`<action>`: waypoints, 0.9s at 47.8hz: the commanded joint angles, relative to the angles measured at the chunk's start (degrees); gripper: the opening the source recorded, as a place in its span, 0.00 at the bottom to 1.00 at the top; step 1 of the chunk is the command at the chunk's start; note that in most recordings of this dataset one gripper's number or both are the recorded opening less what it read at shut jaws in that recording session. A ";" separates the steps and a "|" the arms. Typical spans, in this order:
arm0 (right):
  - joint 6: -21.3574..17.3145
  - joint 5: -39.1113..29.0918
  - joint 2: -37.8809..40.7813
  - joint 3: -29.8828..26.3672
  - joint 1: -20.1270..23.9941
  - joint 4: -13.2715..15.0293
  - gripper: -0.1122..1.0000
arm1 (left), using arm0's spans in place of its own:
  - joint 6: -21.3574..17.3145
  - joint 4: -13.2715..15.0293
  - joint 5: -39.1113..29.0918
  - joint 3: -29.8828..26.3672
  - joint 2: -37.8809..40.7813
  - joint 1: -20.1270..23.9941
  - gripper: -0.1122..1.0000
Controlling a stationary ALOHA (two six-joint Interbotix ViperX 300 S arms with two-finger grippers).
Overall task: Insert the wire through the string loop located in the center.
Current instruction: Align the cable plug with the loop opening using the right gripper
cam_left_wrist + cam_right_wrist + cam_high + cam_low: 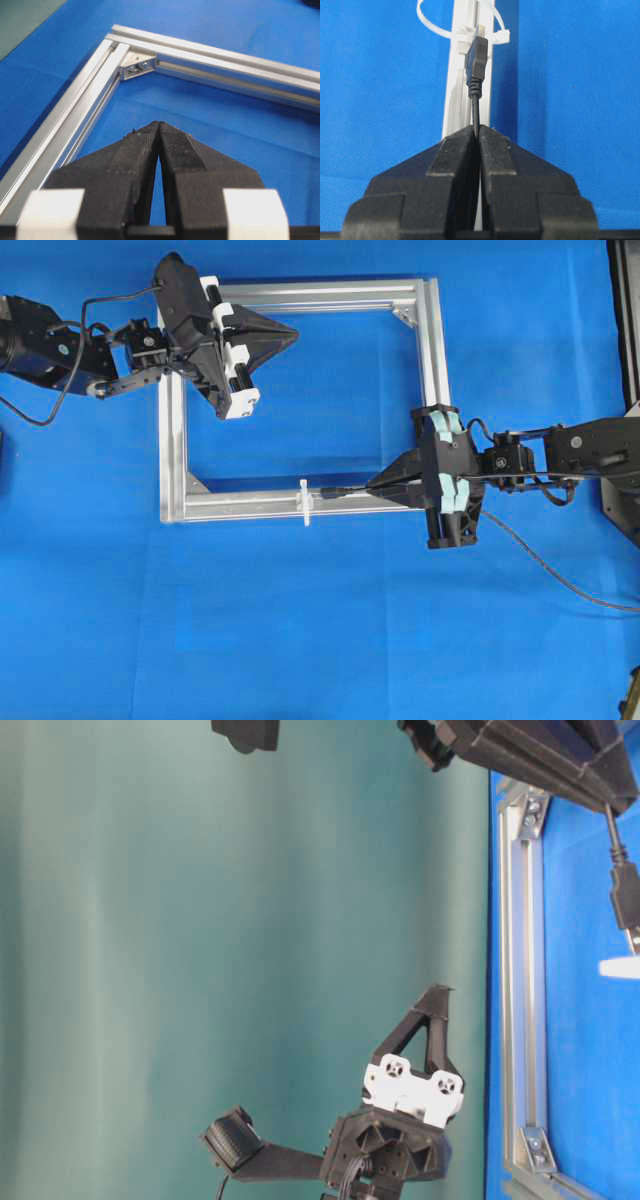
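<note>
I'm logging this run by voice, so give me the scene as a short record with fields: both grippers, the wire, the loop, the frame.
left gripper: shut, empty, above frame's corner
right gripper: shut on wire
wire: plug tip at the loop, not visibly through
string loop: white, upright on frame's rail
frame: silver, flat on blue cloth

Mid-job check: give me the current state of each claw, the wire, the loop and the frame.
Right claw: shut on the wire.
Left claw: shut, holding nothing, over the frame's far corner.
Wire: held just behind its plug, tip at the string loop, not clearly through.
String loop: upright on the near rail.
Frame: flat on the blue mat.
</note>
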State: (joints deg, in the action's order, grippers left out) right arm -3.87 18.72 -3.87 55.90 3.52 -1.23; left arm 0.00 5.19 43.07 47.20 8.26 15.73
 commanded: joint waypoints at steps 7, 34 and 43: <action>-0.09 0.53 -0.44 -0.44 0.00 -0.09 0.08 | -0.09 -0.18 0.26 -1.05 -1.85 0.00 0.10; -0.09 1.05 0.18 -1.14 0.35 -0.09 0.08 | 0.00 -0.18 0.26 -1.05 -1.85 0.00 0.10; -0.18 1.05 2.46 -2.90 0.44 -0.09 0.08 | 0.00 -0.18 0.26 -1.05 -1.85 0.00 0.10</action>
State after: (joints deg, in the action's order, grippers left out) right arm -3.96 19.34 -1.58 54.58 3.78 -1.23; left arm 0.00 5.19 43.07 47.29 8.26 15.73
